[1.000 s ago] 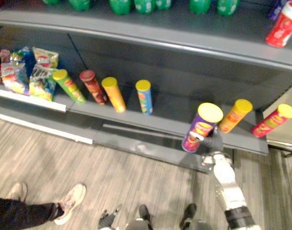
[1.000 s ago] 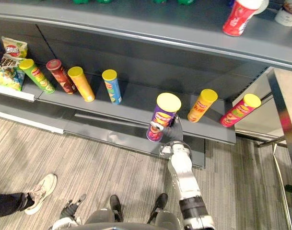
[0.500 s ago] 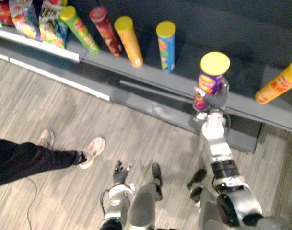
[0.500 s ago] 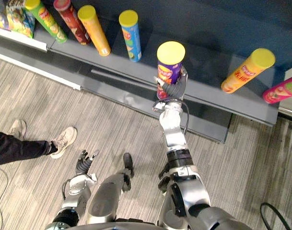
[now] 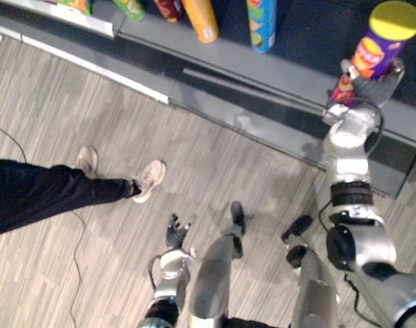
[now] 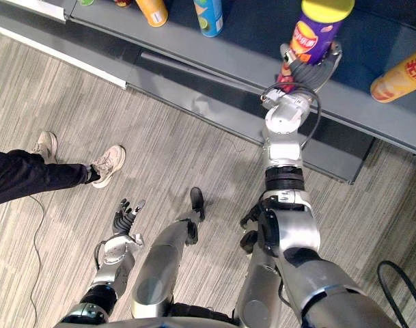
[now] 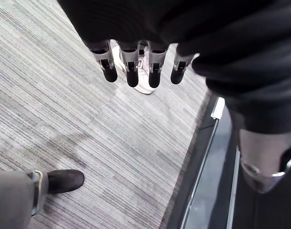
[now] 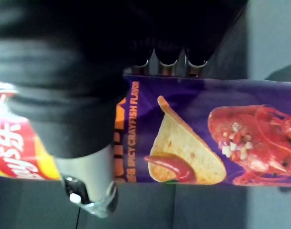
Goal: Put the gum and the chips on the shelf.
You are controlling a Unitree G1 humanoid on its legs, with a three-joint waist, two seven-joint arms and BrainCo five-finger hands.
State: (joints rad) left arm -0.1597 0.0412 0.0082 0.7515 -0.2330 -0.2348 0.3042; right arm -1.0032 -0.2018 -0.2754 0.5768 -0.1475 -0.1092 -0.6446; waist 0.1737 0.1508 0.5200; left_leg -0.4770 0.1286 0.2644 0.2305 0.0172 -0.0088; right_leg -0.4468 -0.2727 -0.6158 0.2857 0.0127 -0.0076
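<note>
A purple chips can [image 6: 314, 33] with a yellow lid stands upright over the front part of the grey lower shelf [image 5: 283, 74]. My right hand [image 6: 305, 68] is shut round the can's lower half. In the right wrist view the thumb [image 8: 87, 177] lies along one side of the purple can [image 8: 207, 138] and the fingers [image 8: 168, 61] curl over the other. Whether the can's base rests on the shelf is hidden by the hand. My left hand [image 5: 177, 231] hangs low by my side over the floor, open, with straight fingers [image 7: 131, 71] and nothing in it.
More chips cans stand on the same shelf: a blue one [image 6: 209, 12] and an orange one [image 6: 153, 9] to the left, another orange one [image 6: 399, 72] to the right. A person's dark-trousered leg [image 5: 44, 195] and pale shoe [image 5: 150, 179] lie across the striped floor at left.
The camera has tipped down and closer, so the shelf has slid up the picture. My right arm has stretched further out, carrying the purple can over the shelf, now more upright.
</note>
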